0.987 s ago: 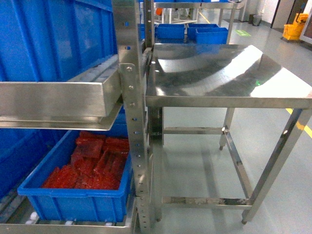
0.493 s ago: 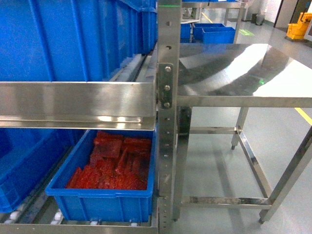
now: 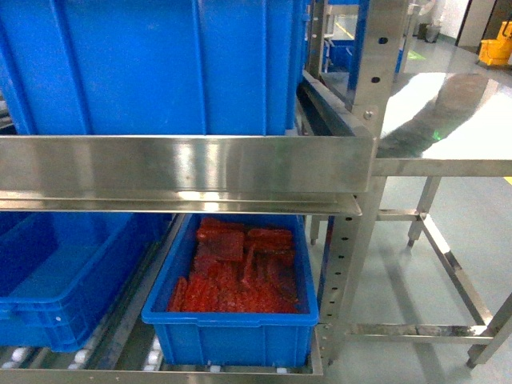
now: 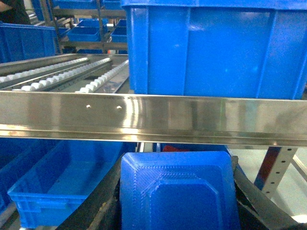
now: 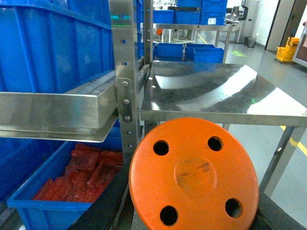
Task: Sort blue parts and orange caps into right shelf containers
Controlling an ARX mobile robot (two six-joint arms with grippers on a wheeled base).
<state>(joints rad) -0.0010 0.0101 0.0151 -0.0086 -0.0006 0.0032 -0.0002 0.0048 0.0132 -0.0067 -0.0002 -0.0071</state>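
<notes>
- Your left gripper's fingers (image 4: 96,211) flank a blue part (image 4: 177,191), clamped on it, just below the shelf's front lip (image 4: 153,117).
- Your right gripper carries an orange cap (image 5: 194,175) beside the shelf post (image 5: 124,72).
- Large blue crate (image 3: 152,68) sits at the upper shelf's front edge; a smaller crate (image 3: 232,332) of red pieces (image 3: 236,268) sits below.

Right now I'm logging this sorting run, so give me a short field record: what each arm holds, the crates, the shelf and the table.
left tool: shut on blue part, filling the lower left wrist view
right tool: shut on orange cap, four holes
upper crate: large, blue, behind the shelf front lip
lower right crate: holds red pieces
lower left crate: looks empty
steel table: right of the rack
</notes>
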